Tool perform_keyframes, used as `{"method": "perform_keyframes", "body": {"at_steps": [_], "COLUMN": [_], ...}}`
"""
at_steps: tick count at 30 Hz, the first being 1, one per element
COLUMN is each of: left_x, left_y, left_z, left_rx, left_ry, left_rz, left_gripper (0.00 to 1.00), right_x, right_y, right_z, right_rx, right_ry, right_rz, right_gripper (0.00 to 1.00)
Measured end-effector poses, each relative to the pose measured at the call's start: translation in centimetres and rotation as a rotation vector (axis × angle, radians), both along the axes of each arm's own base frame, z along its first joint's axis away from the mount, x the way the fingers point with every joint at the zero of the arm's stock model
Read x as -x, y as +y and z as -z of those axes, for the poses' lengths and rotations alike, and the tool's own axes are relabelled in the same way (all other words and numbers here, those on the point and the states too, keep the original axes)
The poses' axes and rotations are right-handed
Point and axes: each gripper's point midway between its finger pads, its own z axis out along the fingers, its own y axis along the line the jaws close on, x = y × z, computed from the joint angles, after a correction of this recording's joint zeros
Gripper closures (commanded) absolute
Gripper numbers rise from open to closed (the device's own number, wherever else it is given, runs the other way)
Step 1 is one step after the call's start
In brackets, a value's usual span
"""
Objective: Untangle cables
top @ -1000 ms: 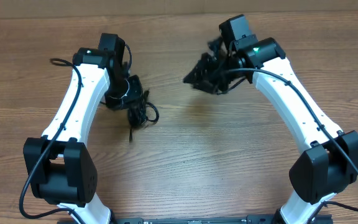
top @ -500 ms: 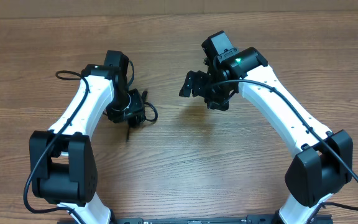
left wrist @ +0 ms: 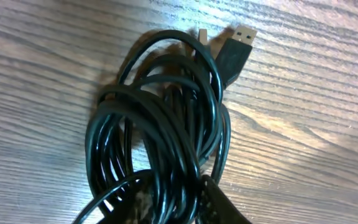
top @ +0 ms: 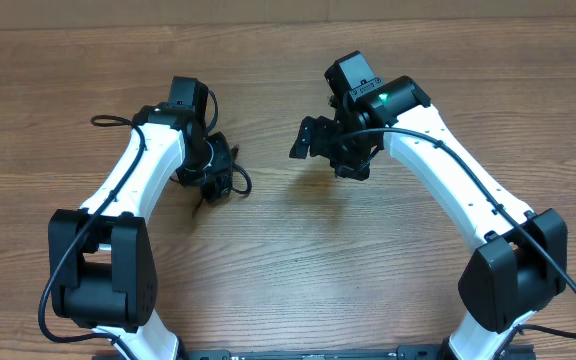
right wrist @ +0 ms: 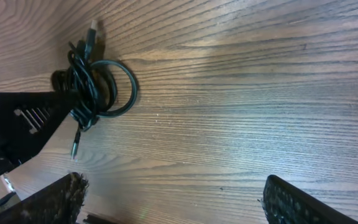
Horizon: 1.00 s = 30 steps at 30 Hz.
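The bundle of cables [left wrist: 160, 143] is gripped by the left claw [top: 206, 172], its long axis and USB plug [left wrist: 235, 46] pointed away from that claw. The right claw [right wrist: 180, 200] is held open.

In the left wrist view the cables [left wrist: 160, 137] are cut off at 6 o'clock. Overhead, the left gripper [top: 212, 177] is masked by its own wrist; whether anything is clamped cannot be told.

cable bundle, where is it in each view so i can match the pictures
Overhead: the cable bundle lies left of centre, in the upper half.
Left wrist: it fills the middle of the picture.
Right wrist: it sits upper left.
Shared landmark: its silver-tipped plug, clear in both wrist views, too small to pick out overhead.
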Motion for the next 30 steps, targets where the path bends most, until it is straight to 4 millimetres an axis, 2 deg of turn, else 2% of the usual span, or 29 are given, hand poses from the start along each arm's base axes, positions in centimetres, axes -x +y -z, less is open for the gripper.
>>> {"method": "perform_keyframes", "body": {"at_steps": [4,7,8,10,13,18,21,23,25,29,30], "left_x": [0.2,0.7,0.3,-1.4,-2.1,-1.3,-1.3,-1.2,-1.1,-1.0,-1.1], "left_y": [-0.1,-2.3,-3.5,-6.4,-9.0,-10.3,-10.6,-10.6,-10.6,-11.3,-11.6], "left_z": [-0.1,-1.9,-3.1,-7.1,-12.0,-13.9,-14.2,-14.2,-14.2,-15.1,-15.6], "left_rx": [0.003,0.126,0.193,0.364,0.535,0.644,0.671,0.671,0.675,0.741,0.765], "left_ry": [0.008,0.033,0.017,-0.066,-0.161,-0.157,-0.162,-0.160,-0.156,-0.154,-0.163], "left_rz": [0.009,0.077,0.102,0.170,0.250,0.281,0.290,0.290,0.289,0.295,0.298], "left_gripper": [0.96,0.96,0.96,0.96,0.96,0.96,0.96,0.96,0.96,0.96,0.96], "right_x": [0.6,0.9,0.9,0.8,0.4,0.3,-0.1,-0.4,-0.8,-0.8,-0.8], "right_y": [0.8,1.5,1.7,2.0,2.3,2.6,2.8,3.1,3.5,3.9,4.0], "right_z": [0.0,0.0,-0.1,-0.2,-0.3,-0.5,-0.7,-0.8,-1.1,-1.3,-1.3], "right_rx": [0.001,-0.002,-0.006,-0.013,-0.023,-0.042,-0.053,-0.065,-0.088,-0.106,-0.108], "right_ry": [0.000,-0.012,-0.018,-0.030,-0.047,-0.053,-0.072,-0.084,-0.101,-0.103,-0.108], "right_rz": [-0.026,-0.054,-0.061,-0.070,-0.069,-0.073,-0.073,-0.074,-0.079,-0.084,-0.088], "right_gripper": [0.09,0.05,0.04,0.04,0.05,0.05,0.05,0.11,0.29,0.33,0.47]}}
